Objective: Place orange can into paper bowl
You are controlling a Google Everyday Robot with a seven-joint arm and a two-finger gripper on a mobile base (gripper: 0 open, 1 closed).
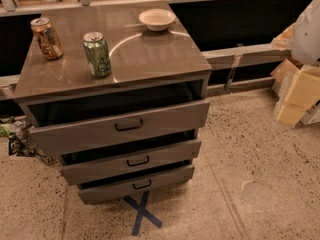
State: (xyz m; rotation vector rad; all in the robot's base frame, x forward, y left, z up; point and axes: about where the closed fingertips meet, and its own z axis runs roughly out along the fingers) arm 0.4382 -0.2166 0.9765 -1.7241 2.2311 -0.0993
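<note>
The orange can point(46, 37) stands upright near the left edge of the grey drawer cabinet's top point(150, 54). It is orange-brown with a silver top. The paper bowl point(157, 19) is off-white and empty and sits near the cabinet's back edge, right of centre. The can and the bowl are well apart. My gripper shows partly in the camera view. A pale rounded shape point(306, 30) at the right edge is part of my arm, far from both things.
A green can point(97, 54) stands upright between the orange can and the bowl, nearer the front. The cabinet's three drawers point(129, 126) are slightly open. Cardboard boxes point(298, 91) lie on the floor at the right. Blue tape forms a cross point(142, 213) on the floor.
</note>
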